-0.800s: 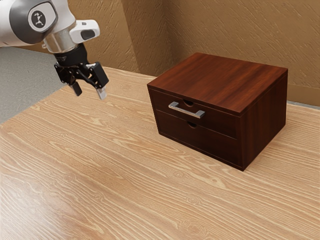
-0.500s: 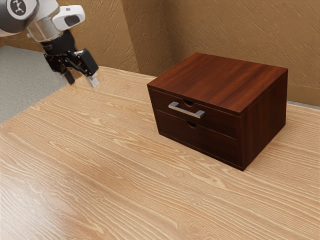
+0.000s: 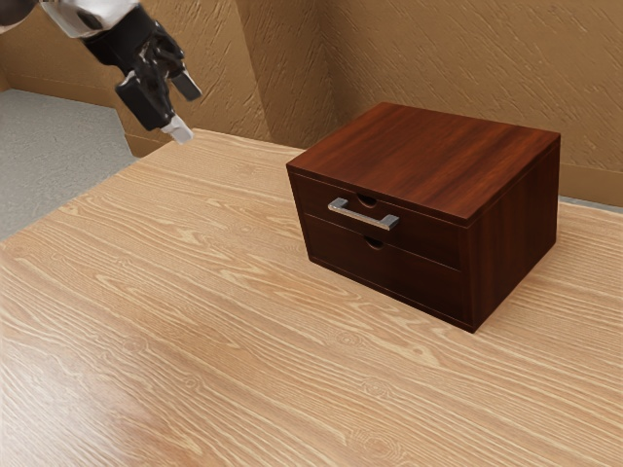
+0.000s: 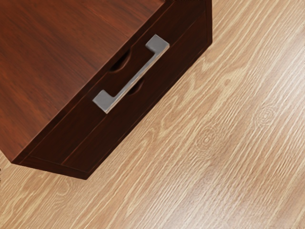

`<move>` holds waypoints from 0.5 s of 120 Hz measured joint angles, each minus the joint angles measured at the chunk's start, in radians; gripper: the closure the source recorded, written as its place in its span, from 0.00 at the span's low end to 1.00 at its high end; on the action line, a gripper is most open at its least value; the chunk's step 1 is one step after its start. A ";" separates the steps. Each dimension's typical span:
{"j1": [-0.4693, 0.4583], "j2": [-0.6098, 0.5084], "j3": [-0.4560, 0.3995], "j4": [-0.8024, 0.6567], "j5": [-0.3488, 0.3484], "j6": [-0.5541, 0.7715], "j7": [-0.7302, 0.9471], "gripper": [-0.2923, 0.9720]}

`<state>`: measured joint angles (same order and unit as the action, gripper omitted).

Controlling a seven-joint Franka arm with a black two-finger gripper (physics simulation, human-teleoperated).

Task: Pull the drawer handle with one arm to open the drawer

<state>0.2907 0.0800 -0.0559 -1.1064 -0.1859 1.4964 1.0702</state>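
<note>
Light was even, warm, diffuse; shadows were soft-edged. Table carried pale glossy sheen toward exterior view's lower left. Cabinet top was brightest face, with soft reddish sheen; front and side faces sat darker, in shade. Thin soft shadow hugged cabinet base on table. Handle caught light, bright silver against dark drawer front. Wall was evenly lit, darker along corner crease. In wrist view, faint whitish sheen lay on table away from cabinet; cabinet's front stayed near-black there.

Tool held raised near far corner of desk, tilted downward from wrist; fingers spread apart, nothing gripped.
</note>
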 joint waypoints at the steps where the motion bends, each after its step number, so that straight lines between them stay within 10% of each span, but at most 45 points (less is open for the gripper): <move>1: 0.001 0.000 -0.001 -0.002 -0.003 0.003 0.012 0.23; 60: 0.007 -0.152 -0.087 -0.439 -0.010 0.367 0.476 0.23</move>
<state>0.2974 -0.0724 -0.1428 -1.5459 -0.1960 1.8629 1.5462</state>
